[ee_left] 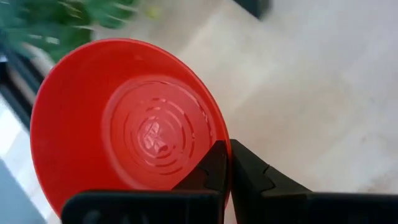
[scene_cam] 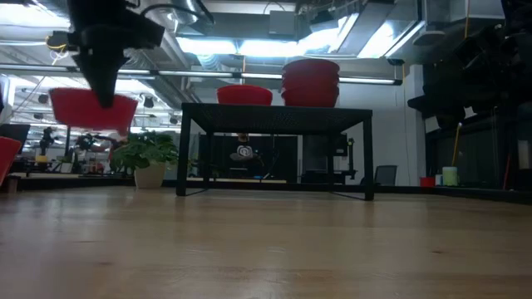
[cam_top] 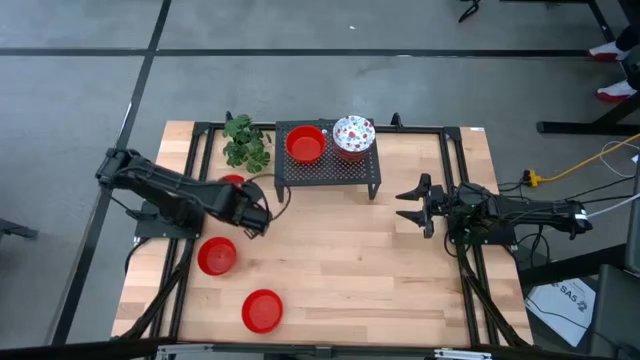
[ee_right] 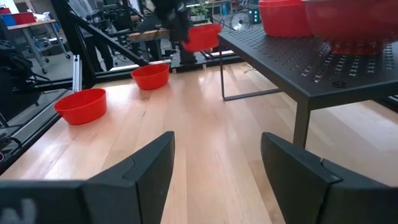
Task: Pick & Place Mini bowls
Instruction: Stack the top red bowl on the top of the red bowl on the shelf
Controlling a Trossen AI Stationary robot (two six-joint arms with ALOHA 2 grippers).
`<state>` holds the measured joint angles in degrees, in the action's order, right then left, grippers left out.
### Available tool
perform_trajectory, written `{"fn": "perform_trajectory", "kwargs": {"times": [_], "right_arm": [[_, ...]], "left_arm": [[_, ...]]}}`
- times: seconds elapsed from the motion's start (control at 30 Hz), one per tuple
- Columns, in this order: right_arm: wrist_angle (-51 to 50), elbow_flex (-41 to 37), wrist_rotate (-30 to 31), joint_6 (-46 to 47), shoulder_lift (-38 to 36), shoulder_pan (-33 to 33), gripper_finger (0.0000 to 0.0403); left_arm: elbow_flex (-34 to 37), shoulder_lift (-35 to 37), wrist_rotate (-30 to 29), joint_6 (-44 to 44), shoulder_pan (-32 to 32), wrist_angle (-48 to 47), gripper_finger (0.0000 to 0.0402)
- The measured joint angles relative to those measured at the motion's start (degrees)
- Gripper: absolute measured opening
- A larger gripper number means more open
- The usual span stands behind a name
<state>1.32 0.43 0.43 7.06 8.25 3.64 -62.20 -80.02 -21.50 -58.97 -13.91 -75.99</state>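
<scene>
My left gripper [ee_left: 227, 146] is shut on a plain red mini bowl [ee_left: 124, 124], held up above the table's left side; the low view shows this bowl [scene_cam: 91, 108] in the air. From above, only a sliver of it [cam_top: 232, 181] peeks out beside the arm. Two more red mini bowls [cam_top: 217, 256] [cam_top: 262, 310] sit on their bases on the table near the left front. On the black mesh stand [cam_top: 330, 172] rest a red bowl [cam_top: 306, 144] and a white floral bowl [cam_top: 352, 134]. My right gripper [cam_top: 414, 205] waits open at the right. My left gripper pinches the red bowl's rim [ee_left: 219, 127] with one finger [ee_left: 211, 168] inside the bowl and the other [ee_left: 252, 177] outside its wall. The fingers come from above, slanting down. The bowl hangs clear of the table, opening upward, roughly level.
A green leafy plant [cam_top: 245, 140] stands at the far left beside the stand. Bare wooden tabletop [cam_top: 350, 270] lies between the arms and in front of the stand. Black frame rails [cam_top: 190, 150] run along the table's sides.
</scene>
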Motion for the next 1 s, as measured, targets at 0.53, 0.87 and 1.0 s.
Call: {"fn": "perform_trajectory", "kwargs": {"times": [0.53,0.87,1.0], "right_arm": [[0.00,0.00,0.00,-1.28,0.00,0.00,0.0236],[0.00,0.00,0.00,-1.27,0.00,0.00,0.0236],[0.00,0.00,0.00,-1.19,0.00,0.00,0.0236]], "left_arm": [[-11.86,8.62,-13.42,3.87,15.98,-12.40,0.0003],[-19.66,8.49,-19.56,16.89,24.75,-10.46,0.0003],[-21.90,8.49,-20.54,24.85,27.53,-5.56,0.0003]]}}
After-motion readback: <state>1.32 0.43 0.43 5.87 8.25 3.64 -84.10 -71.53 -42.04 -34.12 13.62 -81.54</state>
